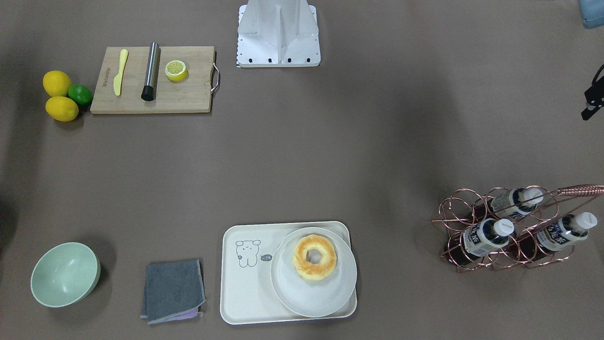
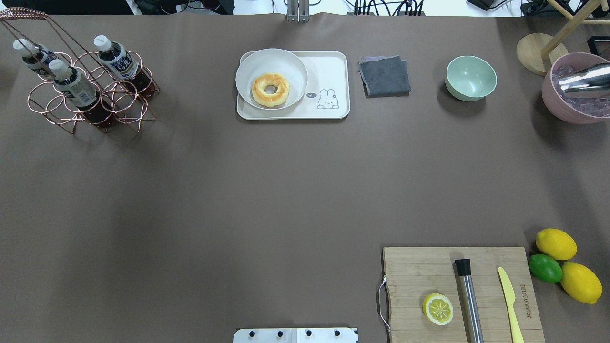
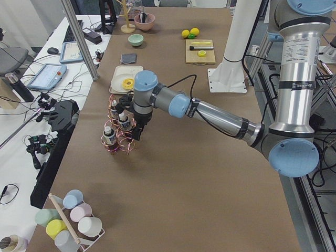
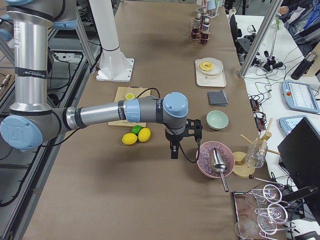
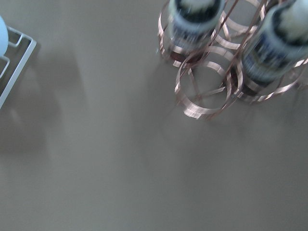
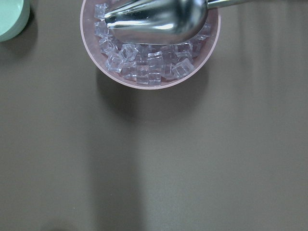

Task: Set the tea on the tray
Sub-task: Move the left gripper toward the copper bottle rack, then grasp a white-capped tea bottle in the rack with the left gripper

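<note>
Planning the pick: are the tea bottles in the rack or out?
In. All three tea bottles stand inside the wire rack's rings.

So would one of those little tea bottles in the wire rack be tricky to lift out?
Probably stiff and fairly heavy for its size: the tea bottle looks filled with dark liquid. Its smooth plastic may be slippery. It sits inside rings of the copper rack, which could snag it.

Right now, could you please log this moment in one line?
left gripper: beside rack, jaws unclear | right gripper: by ice bowl, jaws unclear | tea: three in rack | tray: plate, doughnut, no tea
</note>
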Tool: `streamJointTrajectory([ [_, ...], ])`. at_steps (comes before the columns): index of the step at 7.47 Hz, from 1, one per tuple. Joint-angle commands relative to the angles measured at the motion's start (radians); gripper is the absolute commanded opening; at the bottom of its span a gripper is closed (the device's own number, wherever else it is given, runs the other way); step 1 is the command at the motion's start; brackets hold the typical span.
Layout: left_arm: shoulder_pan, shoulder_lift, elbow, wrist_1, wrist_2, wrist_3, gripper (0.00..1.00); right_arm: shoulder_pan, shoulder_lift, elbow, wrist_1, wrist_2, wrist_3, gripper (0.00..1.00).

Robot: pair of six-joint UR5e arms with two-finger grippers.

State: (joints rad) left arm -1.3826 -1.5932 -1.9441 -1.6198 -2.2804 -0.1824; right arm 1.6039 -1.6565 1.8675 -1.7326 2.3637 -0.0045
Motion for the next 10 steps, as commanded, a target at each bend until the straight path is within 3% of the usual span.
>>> streamJointTrajectory([
  [1,0.138,-0.085,-0.027,-0.133,0.018,-0.259,0.97,-0.001,0.000,-0.001,0.002,0.005,0.005,1.00],
  [3,0.262,-0.090,0.014,-0.303,0.222,-0.451,0.97,-0.001,0.003,0.002,0.002,-0.001,0.006,1.00],
  [7,0.280,-0.204,0.190,-0.387,0.279,-0.427,0.97,-0.005,0.014,0.004,0.004,-0.073,0.006,1.00],
  [10,0.270,-0.206,0.231,-0.396,0.277,-0.382,0.93,-0.007,0.012,0.004,0.004,-0.075,0.008,1.00],
])
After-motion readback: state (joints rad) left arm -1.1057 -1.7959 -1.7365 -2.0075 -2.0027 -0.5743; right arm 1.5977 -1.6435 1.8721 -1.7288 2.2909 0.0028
